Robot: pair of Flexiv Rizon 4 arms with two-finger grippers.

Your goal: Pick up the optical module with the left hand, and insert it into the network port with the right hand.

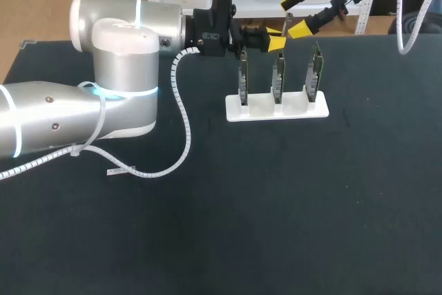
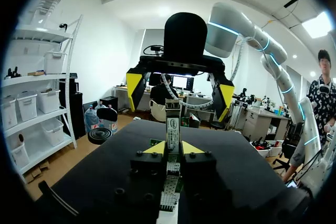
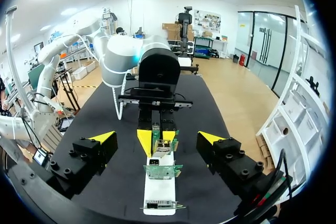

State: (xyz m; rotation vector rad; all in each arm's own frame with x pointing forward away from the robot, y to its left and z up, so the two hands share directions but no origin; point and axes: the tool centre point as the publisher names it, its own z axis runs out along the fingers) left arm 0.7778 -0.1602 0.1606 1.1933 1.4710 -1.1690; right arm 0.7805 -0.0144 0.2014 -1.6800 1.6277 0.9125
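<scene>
Overhead, item one: the left gripper. Its arm lies low across the dark table, and its fingers are pinched together on the optical module, which is hard to pick out from this height. Just below and ahead of its tips stands the white holder, with three circuit boards upright in a row. Item two: the right gripper. It faces the left one tip to tip from just beyond, fingers spread wide, nothing in them.

Left wrist view: both yellow tips press the module from either side. Its slim body stands out past them, presumably to leave free length for the other gripper to take. The right gripper sits directly ahead, its fingers straddling the module's line without touching it.

Right wrist view: its own fingers are far apart, one to each side of the left gripper. The module lies out ahead between them, apart from both. Under it runs the holder, with the boards seen end-on. A metal port cage shows on the board nearest this gripper.

Judgement: the pick-up looks done. The handover is pending and insertion has not begun. The wide spread suits closing in on the offered module.
</scene>
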